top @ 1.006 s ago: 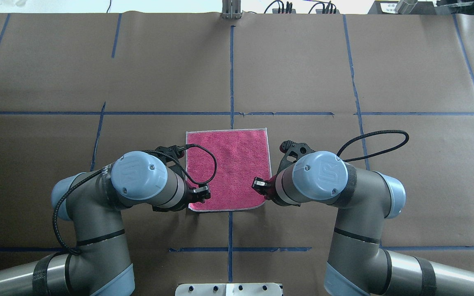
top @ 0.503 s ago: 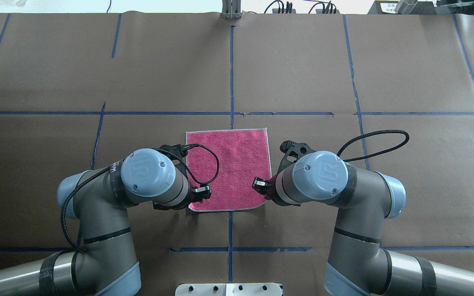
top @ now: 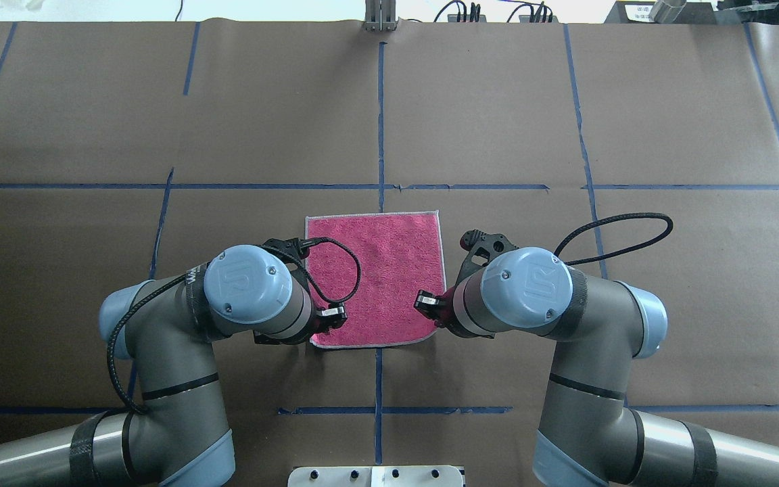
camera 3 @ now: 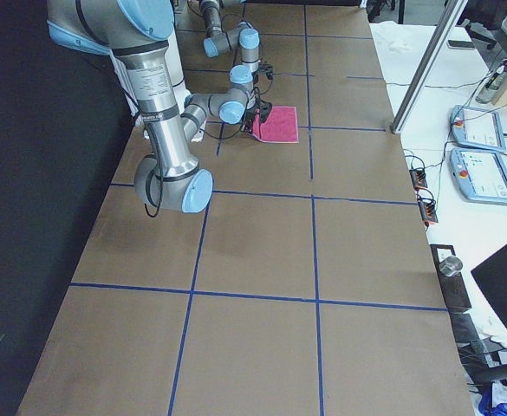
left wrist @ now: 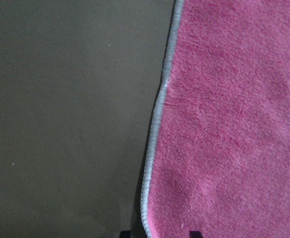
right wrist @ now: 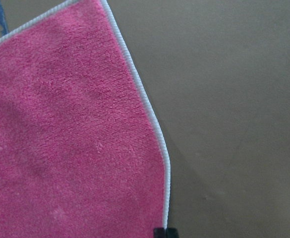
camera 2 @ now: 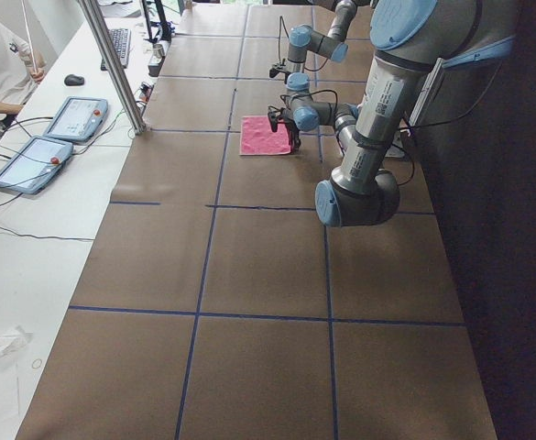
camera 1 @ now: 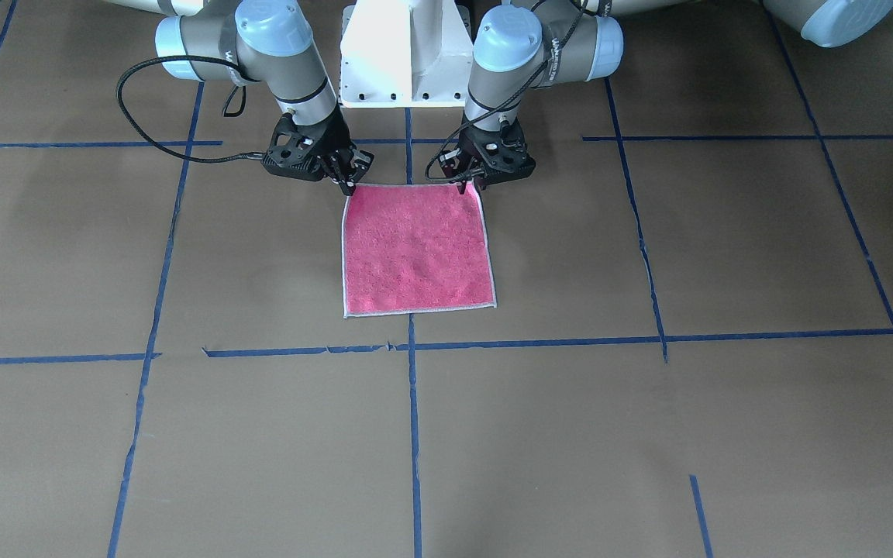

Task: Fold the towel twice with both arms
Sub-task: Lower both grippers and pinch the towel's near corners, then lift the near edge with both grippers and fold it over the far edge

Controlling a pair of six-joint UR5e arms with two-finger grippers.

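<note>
Since a second ago, the left arm (top: 247, 294) has slid right, closer to the towel (top: 383, 270); the right arm (top: 531, 284) has not moved. The pink towel lies flat on the brown desk (top: 498, 122), just below the overhead frame's centre. The left hand (camera 1: 467, 186) is released, its fingertips straddling the grey edging (left wrist: 152, 148) at the towel's lower-left corner. The right hand (camera 1: 349, 184) looks clenched on the lower-right corner. The left hand should pinch the edging fully before both corners lift evenly.
</note>
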